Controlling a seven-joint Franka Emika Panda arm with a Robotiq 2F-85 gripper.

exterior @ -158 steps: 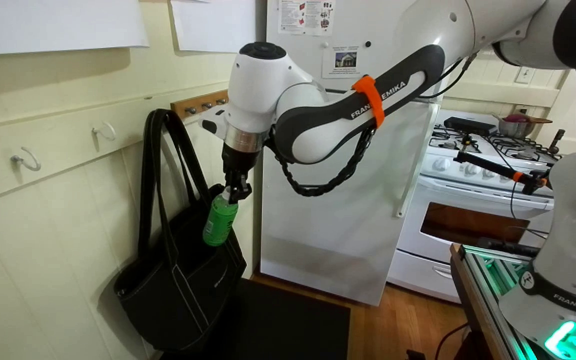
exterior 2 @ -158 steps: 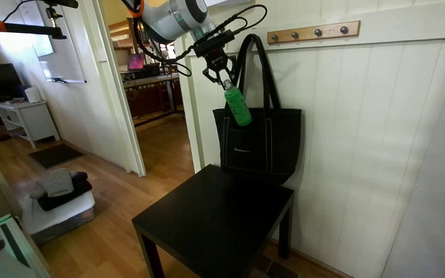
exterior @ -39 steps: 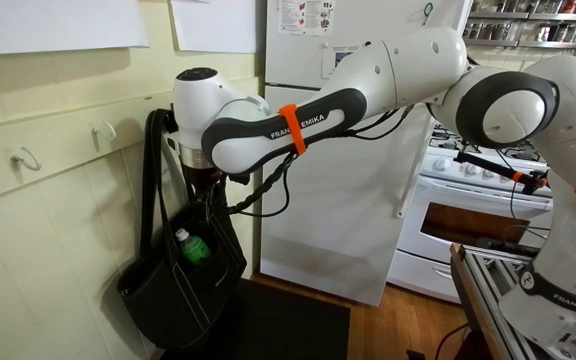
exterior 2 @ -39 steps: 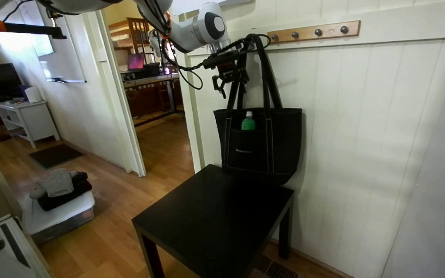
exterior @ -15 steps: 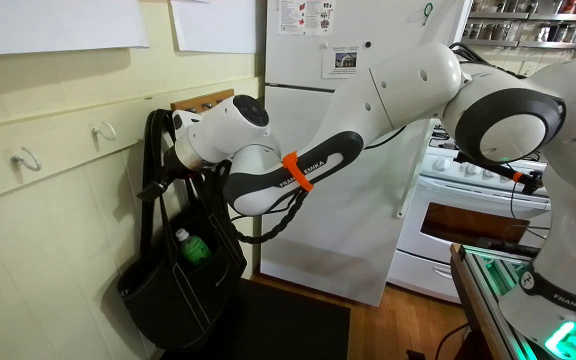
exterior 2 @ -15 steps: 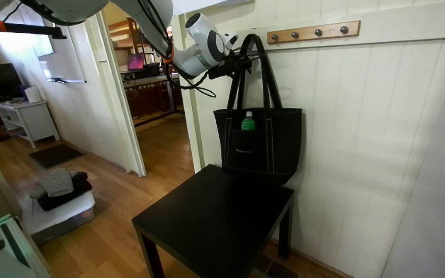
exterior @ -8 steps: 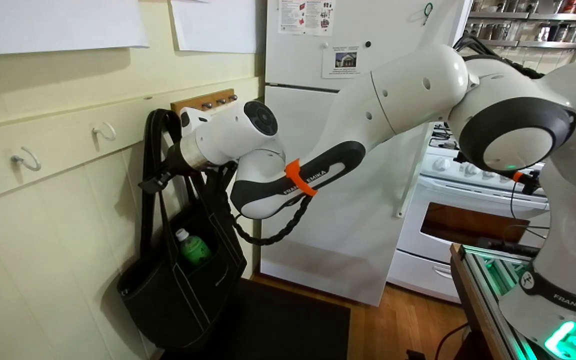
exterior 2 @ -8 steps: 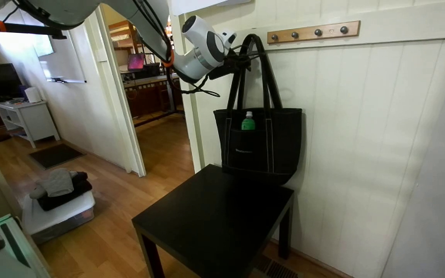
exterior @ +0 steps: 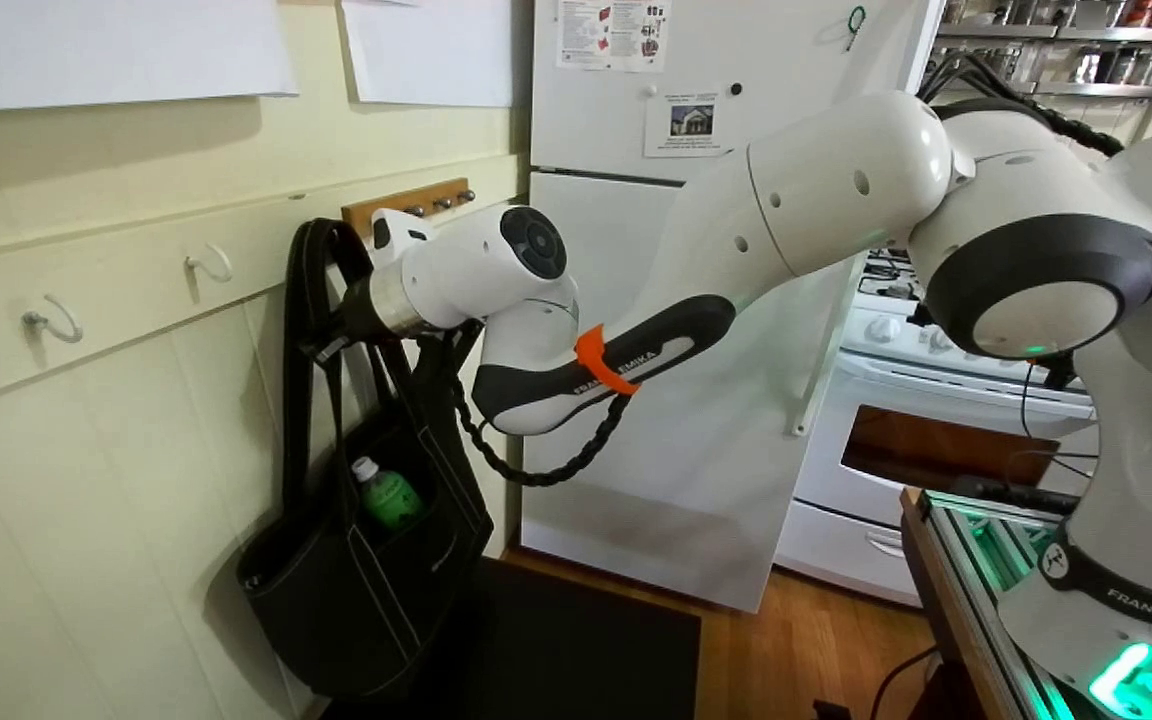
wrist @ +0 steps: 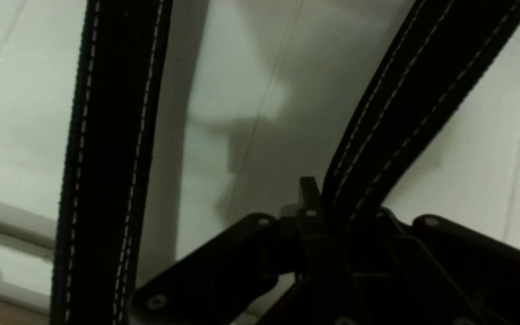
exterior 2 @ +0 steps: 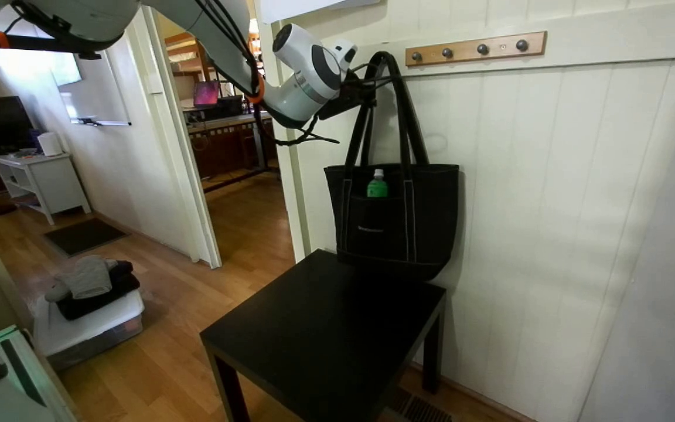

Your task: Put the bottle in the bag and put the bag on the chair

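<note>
Step two, I judge: green plastic bottle [exterior 2: 377, 189] pocketed in black cloth tote bag [exterior 2: 389, 230]; jaws clamp its strap [wrist: 404, 113]. Next: lift.

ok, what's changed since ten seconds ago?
The bottle left the gripper and went down into the front pocket of the bag. The gripper moved to a handle and looks shut on it. Bag still hangs against the wall; chair unmoved.

Panelled wall [exterior 2: 548, 176] w/ peg rail [exterior 2: 465, 50], wht fridge [exterior: 696, 480] beside gas stove [exterior: 946, 430], wood flr [exterior 2: 167, 310].
</note>
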